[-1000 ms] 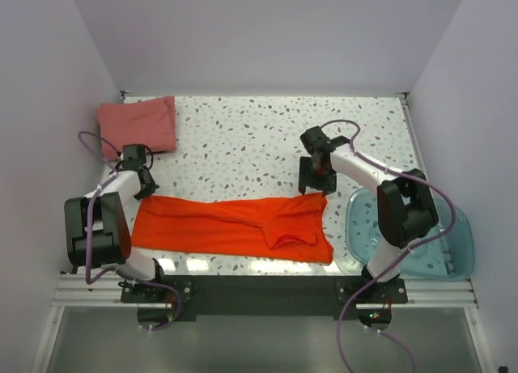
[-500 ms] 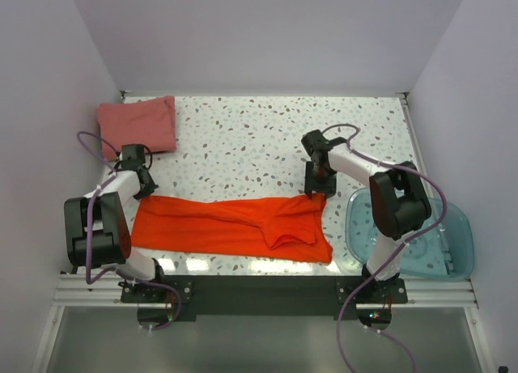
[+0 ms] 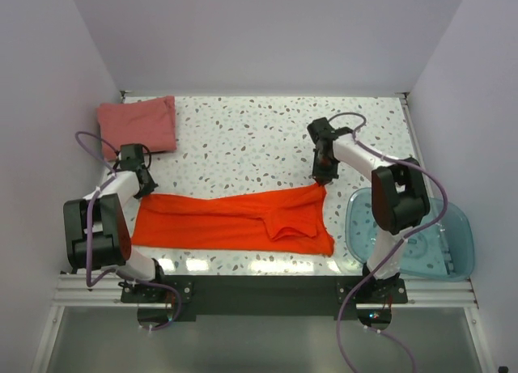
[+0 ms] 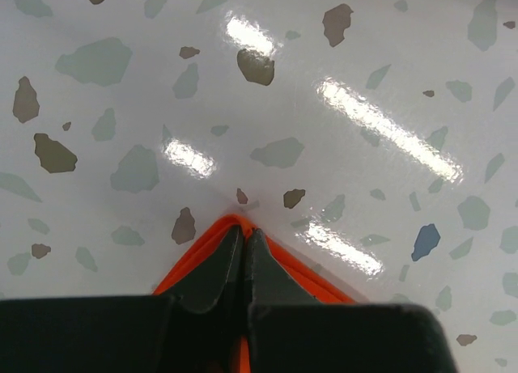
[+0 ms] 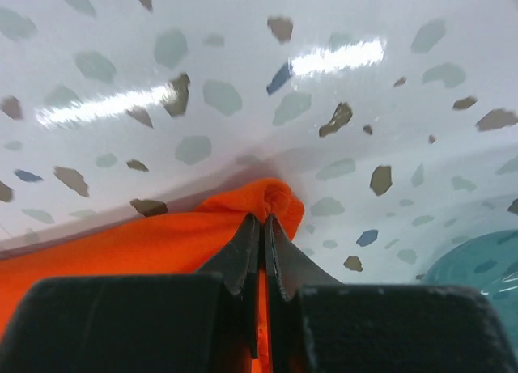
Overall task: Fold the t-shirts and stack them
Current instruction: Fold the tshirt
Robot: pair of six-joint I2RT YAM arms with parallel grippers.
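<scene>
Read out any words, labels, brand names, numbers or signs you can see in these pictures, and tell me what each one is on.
None: no text can be read in any view. The orange-red t-shirt, the folded pink-red t-shirt, the blue tub and the speckled table show no print, tag or marking.

A white, grey-speckled tabletop point(image 3: 243, 138) stands between plain pale lilac walls point(image 3: 267, 33), bright light glinting off its gloss.

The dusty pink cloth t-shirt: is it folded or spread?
Folded: the dusty pink cloth t-shirt forms a compact rectangle, no sleeves showing.
</scene>
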